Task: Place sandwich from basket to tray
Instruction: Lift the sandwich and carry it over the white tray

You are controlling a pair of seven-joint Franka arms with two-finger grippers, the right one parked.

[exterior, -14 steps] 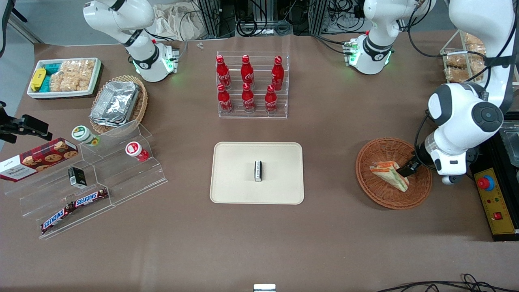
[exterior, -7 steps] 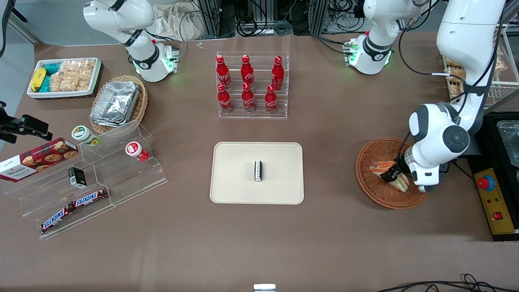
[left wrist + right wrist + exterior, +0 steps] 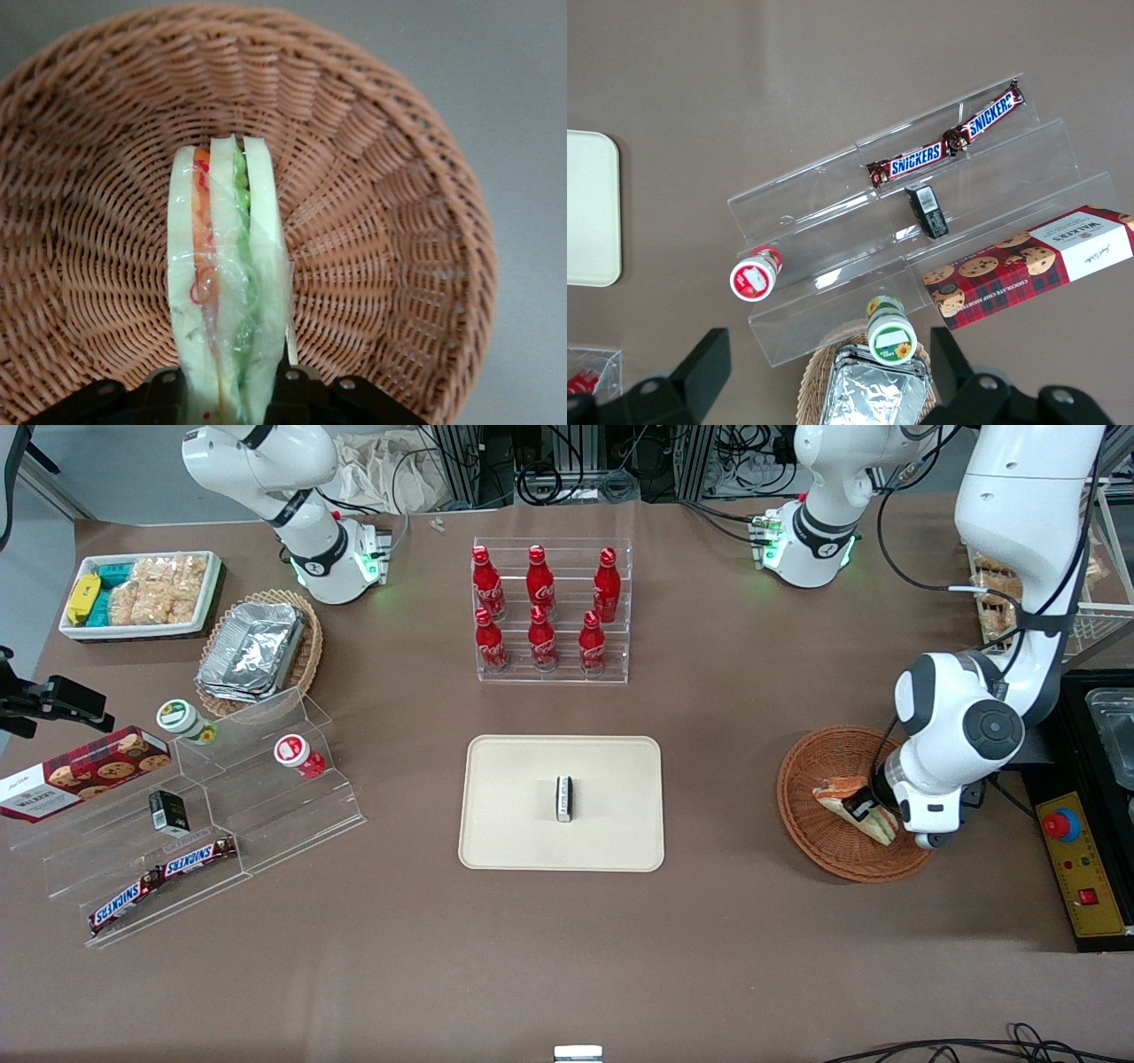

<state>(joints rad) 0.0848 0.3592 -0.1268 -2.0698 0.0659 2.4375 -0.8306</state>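
A brown table fills the front view, with cables and racks along the top edge of the frame. At centre sits the cream tray, a small black-and-white item lying in its middle. Above it in the frame stands a clear rack of red bottles. At the left of the frame are a clear stepped stand with snack bars and small jars, a cookie box, a pale basket of foil containers and a white bin of snack packets.

At the right of the frame, toward the working arm's end of the table, the reddish-brown basket rests on the table, well apart from the tray. The left arm bends down over it, its wrist low above the basket's inside. The gripper is in the basket, and the wrist view shows its fingers pressed against both flat sides of the sandwich, clamping its middle. The sandwich stands on edge, its wrapped layers visible, its tip pointing across the woven floor of the basket.
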